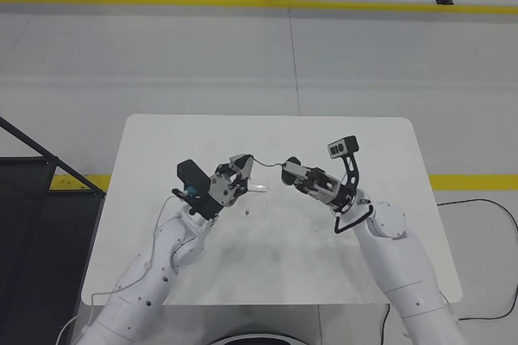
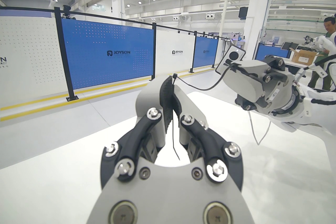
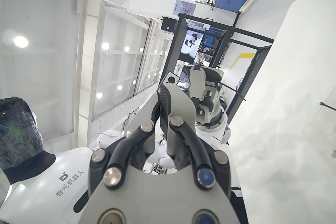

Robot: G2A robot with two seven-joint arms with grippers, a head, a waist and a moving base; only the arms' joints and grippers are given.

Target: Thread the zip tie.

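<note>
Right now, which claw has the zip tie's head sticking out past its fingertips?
The left claw: the head of the zip tie pokes out of its shut grip, while the strap arcs across to the right claw.

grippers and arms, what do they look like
The left arm and right arm have white shells. The left gripper and right gripper have grey fingers, black ribbed pads and black linkage bars with silver screws. A thin white cable runs along the left arm; a black cable loops at the right wrist.
</note>
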